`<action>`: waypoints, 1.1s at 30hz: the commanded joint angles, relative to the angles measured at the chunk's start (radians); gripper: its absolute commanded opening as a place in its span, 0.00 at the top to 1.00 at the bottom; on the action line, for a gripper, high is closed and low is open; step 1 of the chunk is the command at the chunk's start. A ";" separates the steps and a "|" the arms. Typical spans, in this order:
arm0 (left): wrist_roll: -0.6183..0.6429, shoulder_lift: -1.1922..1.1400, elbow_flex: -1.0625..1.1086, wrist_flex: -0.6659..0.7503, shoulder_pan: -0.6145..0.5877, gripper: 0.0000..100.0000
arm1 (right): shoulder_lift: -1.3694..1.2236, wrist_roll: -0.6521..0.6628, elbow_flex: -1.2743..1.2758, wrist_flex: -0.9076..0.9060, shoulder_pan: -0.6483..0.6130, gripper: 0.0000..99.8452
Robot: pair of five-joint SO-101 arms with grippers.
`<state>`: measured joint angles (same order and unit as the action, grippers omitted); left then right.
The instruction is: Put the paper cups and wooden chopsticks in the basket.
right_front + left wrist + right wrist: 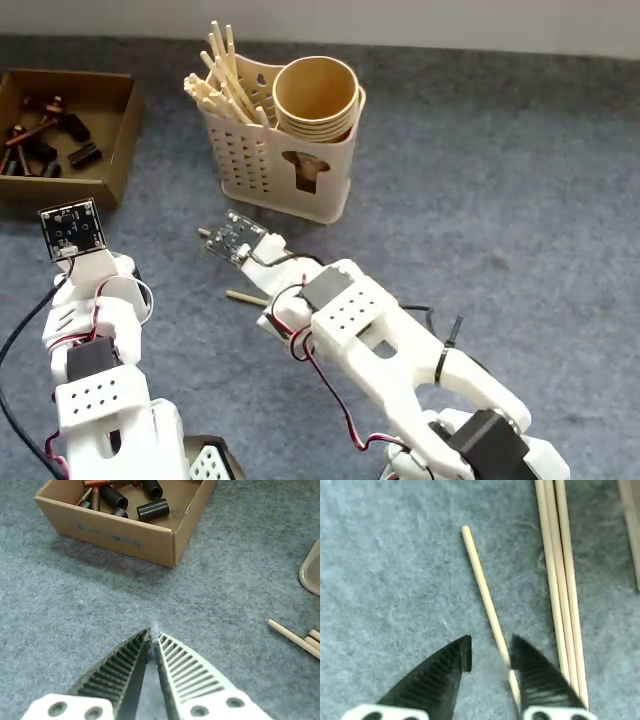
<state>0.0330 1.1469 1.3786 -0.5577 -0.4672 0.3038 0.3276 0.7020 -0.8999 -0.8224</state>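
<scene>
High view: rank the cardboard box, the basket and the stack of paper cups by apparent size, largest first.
1. The basket and the cardboard box look about alike; the box runs off the picture's edge, so I won't rank them.
2. The stack of paper cups looks smallest.

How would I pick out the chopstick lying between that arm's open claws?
Start at the basket holding cups; loose chopsticks lie on the carpet before it. Three chopsticks lie side by side; the lone chopstick lies apart from them, slanted, running in between the open right gripper's fingers.
</scene>
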 commanded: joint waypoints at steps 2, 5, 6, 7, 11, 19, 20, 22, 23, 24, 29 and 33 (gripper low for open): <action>0.009 0.008 -0.004 0.017 -0.012 0.99 | -0.053 0.012 -0.005 0.091 0.001 0.75; 0.008 0.008 -0.004 0.017 -0.012 0.99 | -0.143 0.058 -0.012 0.131 -0.008 0.77; 0.008 0.008 -0.004 0.017 -0.012 0.99 | -0.176 0.083 -0.012 0.131 -0.015 0.78; 0.008 0.008 -0.004 0.017 -0.012 0.99 | -0.208 0.103 -0.012 0.131 -0.016 0.79; 0.006 0.008 -0.004 0.017 -0.010 0.99 | -0.328 0.114 -0.056 0.140 -0.019 0.80; 0.005 0.008 -0.004 0.017 -0.010 0.99 | -0.380 0.114 -0.107 0.139 -0.013 1.00; 0.005 0.008 -0.004 0.017 -0.010 0.99 | -0.363 0.114 -0.107 0.139 -0.013 0.99; 0.005 0.008 -0.002 0.017 -0.010 0.99 | -0.320 0.114 -0.102 0.130 -0.012 0.99; 0.005 0.008 -0.002 0.017 -0.010 0.99 | -0.295 0.114 -0.094 0.104 -0.010 0.99; 0.005 0.008 -0.002 0.017 -0.010 0.99 | -0.269 0.110 -0.090 0.082 -0.004 0.99; 0.005 0.008 -0.002 0.017 -0.010 0.99 | -0.130 0.109 -0.027 0.058 0.016 0.99; 0.005 0.013 0.010 0.021 -0.010 0.99 | -0.027 0.109 0.033 0.056 0.025 0.99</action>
<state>0.0330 1.1469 1.3832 -0.5577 -0.4672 0.1780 0.4304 0.7158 -0.8355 -0.8117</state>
